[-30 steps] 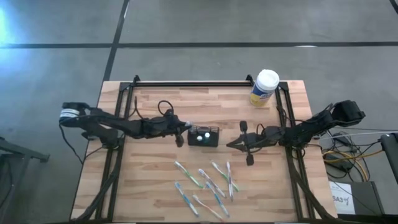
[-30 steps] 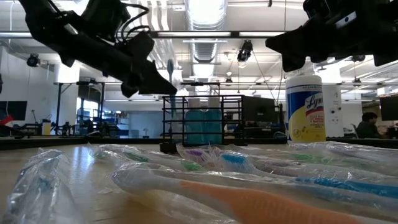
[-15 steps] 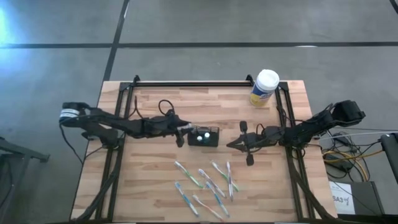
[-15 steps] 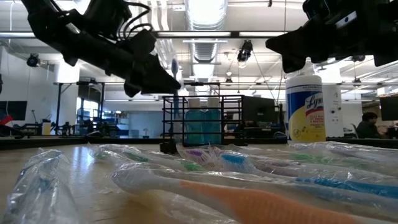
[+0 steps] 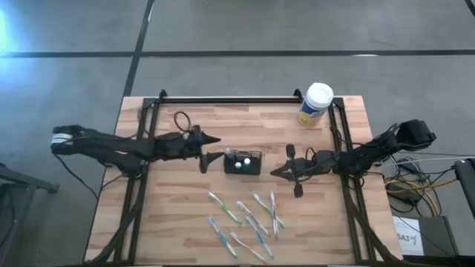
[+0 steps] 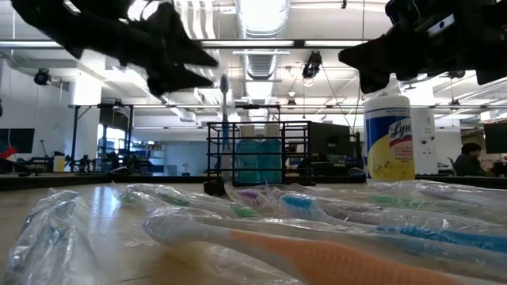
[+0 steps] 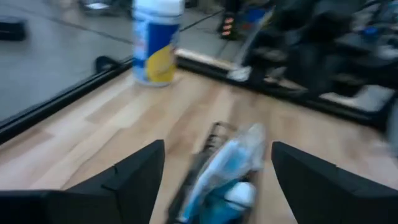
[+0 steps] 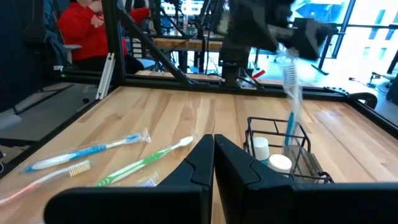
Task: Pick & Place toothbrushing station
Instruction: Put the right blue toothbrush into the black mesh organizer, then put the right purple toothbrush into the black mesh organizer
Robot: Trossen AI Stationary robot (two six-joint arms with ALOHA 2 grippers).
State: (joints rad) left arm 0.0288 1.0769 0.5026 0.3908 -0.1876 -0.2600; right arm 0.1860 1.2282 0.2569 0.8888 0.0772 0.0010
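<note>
My left claw [image 5: 205, 148] hangs wide and empty just left of the black wire basket [image 5: 243, 162] at the middle of the counter [image 5: 185, 215], where a wrapped toothbrush [image 8: 290, 106] stands upright, while my right claw [image 5: 286, 170] waits shut on the basket's right.

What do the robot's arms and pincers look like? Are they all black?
Mostly, yes. Both arms are thin, dark and jointed, with black cables looping along them. The left arm has a whitish band near its shoulder end. The left pincer and the right pincer each end in two dark, wedge-shaped fingers with flat inner faces.
</note>
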